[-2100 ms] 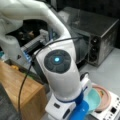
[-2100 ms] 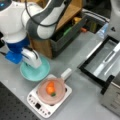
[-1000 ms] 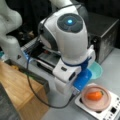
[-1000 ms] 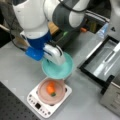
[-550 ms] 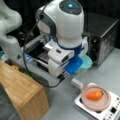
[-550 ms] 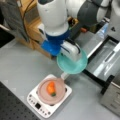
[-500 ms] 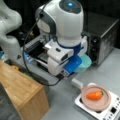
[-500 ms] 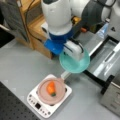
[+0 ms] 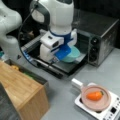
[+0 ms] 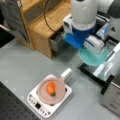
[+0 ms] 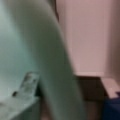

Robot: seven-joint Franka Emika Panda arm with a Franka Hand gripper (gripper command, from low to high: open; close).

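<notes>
Front views: gripper (image 9: pixel 65 53) clamped on teal plate (image 9: pixel 72 54) rim, held over open oven door (image 9: pixel 67 65) of toaster oven (image 9: pixel 100 37); plate (image 10: pixel 93 56) hangs level w/ edge past door, so could clip door or slide off if let go early. Wrist view: mostly plate (image 11: pixel 30 50) close up, finger (image 11: pixel 27 82) against it; thin rim hold, might slip.

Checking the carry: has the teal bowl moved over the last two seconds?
Yes. The teal bowl, held by the gripper, went from beside the carrot pan to a front view's right, over the toaster oven's open door.
</notes>
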